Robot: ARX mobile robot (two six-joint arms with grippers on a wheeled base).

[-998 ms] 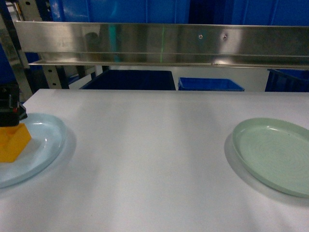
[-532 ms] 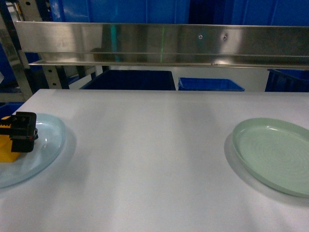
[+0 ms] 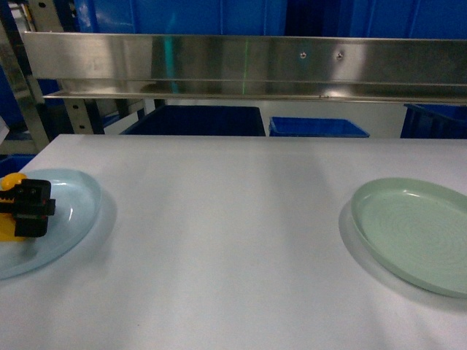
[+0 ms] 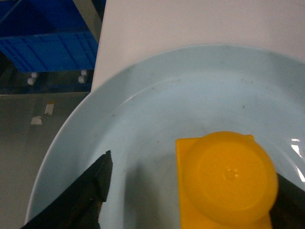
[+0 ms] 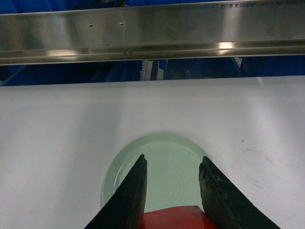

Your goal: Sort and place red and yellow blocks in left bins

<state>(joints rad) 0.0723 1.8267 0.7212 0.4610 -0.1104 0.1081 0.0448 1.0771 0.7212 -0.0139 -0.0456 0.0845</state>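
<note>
Straddling the light, rigid, glossy yellow block [image 4: 224, 181] on the pale blue plate [image 4: 157, 95], my left hand [image 4: 190, 200], fingers apart, should clamp its flat sides.

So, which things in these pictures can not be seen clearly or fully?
- Yellow plastic studded block: cut off by the bottom edge in the left wrist view; in the head view the left gripper covers it.
- Red glossy block: only its top shows in the right wrist view, between the right gripper fingers; contact unclear.
- Deep blue plastic bins: interiors hidden behind the table edge.
</note>
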